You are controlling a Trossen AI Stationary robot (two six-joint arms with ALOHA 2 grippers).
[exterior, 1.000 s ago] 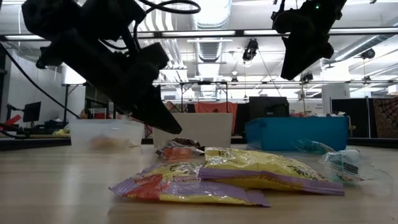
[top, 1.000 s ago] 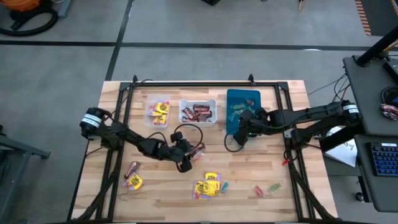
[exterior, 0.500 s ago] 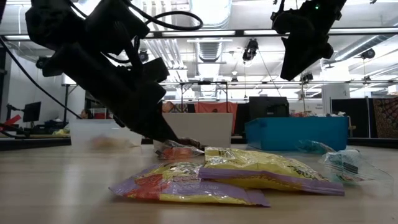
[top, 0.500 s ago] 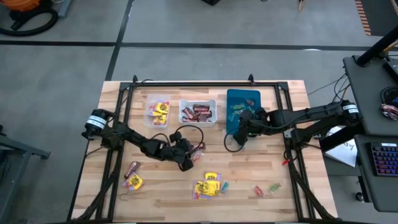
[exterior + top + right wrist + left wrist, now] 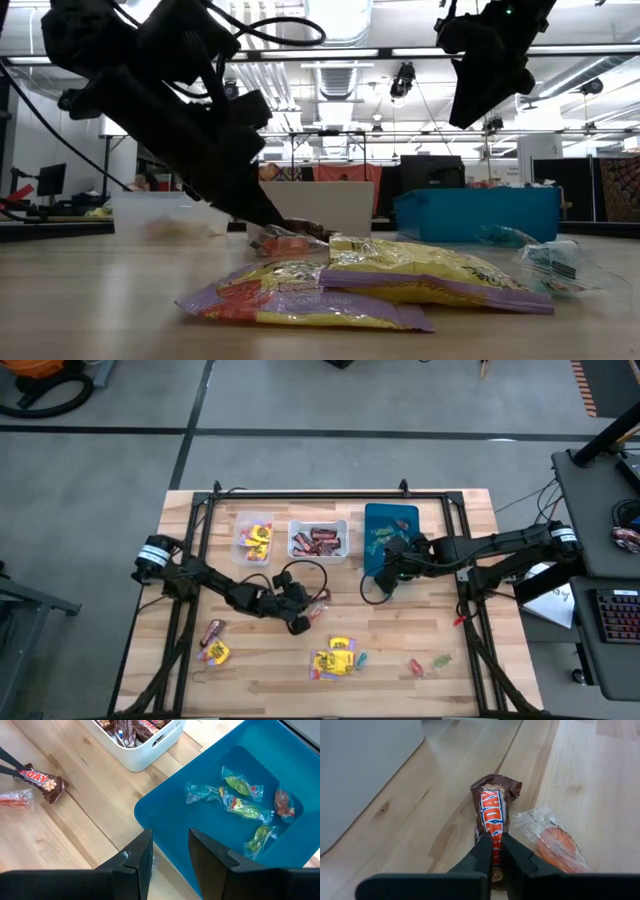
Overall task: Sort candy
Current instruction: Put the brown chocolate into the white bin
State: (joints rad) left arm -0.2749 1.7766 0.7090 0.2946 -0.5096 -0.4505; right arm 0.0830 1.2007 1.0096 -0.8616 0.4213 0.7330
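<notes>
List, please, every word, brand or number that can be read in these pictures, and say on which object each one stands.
"DAY": white letters on the brown candy bar that the left end effector is shut on; the fingers hide the rest of the name.
"DAY": the same bar in the right wrist view, only in part.
Yellow packets: print too blurred to read.
Green sweets in the blue bin: no readable print.

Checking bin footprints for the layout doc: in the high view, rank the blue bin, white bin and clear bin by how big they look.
1. Blue bin, clearly the largest.
2. White bin and clear bin: too close to call. The clear one's edges barely show against the wood, so I won't rank them.
</notes>
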